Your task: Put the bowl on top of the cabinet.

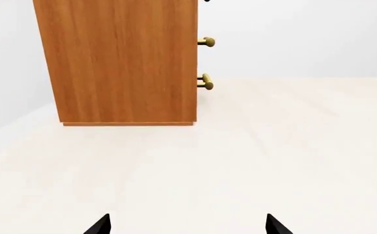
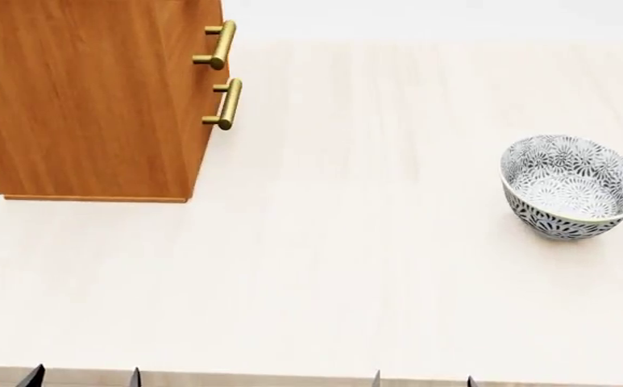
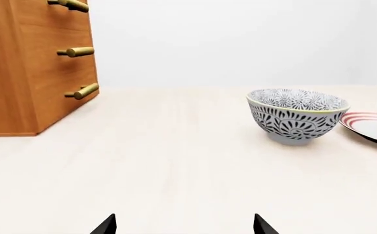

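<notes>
Pale wood tabletop point(image 2: 355, 266) spreads out before me, and on it the bowl point(image 2: 567, 187) stands upright at my far right, well apart from the cabinet point(image 2: 85, 97) at my far left. From my head I see two brass handles point(image 2: 225, 103) on the cabinet's front; my right wrist view shows three. That right wrist view alone shows the plate point(image 3: 375, 127) with red rings, lying just beside the bowl on the side away from the cabinet; from my head only a red sliver of it shows. My left wrist view has the cabinet's side panel and no bowl. My left gripper point(image 1: 188, 225) is spread wide and empty. My right gripper point(image 3: 185, 225) is likewise spread, holding nothing, low near the table's near edge.
</notes>
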Available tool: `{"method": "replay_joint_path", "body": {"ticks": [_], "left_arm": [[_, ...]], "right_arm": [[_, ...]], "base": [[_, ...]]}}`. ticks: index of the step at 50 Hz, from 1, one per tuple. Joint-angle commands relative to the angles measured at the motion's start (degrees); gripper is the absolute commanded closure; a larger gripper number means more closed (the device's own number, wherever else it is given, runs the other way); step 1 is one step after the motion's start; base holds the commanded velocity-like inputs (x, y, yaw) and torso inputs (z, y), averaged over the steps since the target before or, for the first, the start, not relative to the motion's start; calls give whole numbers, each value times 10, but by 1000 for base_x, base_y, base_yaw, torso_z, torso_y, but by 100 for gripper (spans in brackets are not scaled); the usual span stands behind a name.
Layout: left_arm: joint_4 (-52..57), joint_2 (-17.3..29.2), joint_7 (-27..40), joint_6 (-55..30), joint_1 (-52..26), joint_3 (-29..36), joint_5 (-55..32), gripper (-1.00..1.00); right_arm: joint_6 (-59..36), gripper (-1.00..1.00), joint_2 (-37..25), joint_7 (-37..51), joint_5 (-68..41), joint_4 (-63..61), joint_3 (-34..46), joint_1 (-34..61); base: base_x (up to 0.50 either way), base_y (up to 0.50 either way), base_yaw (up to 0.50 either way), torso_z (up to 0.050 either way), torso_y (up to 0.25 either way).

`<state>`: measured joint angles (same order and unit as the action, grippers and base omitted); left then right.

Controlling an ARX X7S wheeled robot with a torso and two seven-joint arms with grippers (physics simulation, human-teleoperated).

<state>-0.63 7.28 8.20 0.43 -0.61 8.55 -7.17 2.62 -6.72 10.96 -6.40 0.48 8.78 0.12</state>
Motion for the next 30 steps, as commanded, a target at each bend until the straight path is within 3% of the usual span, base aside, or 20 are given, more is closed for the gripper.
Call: {"method": "replay_joint_path", "body": {"ticks": [1,30], "left_arm": [[-2,4,6,0,-2,6,-4,-100],[-4,15,17,3,-5,18,-15,-100]], "right_arm": [[-5,-100,-6,3,-10,2,6,4],[-17,-100,-17,10,-24,5,21,10]], "base": [[0,0,0,0,0],[-2,-51,0,0,0]]}}
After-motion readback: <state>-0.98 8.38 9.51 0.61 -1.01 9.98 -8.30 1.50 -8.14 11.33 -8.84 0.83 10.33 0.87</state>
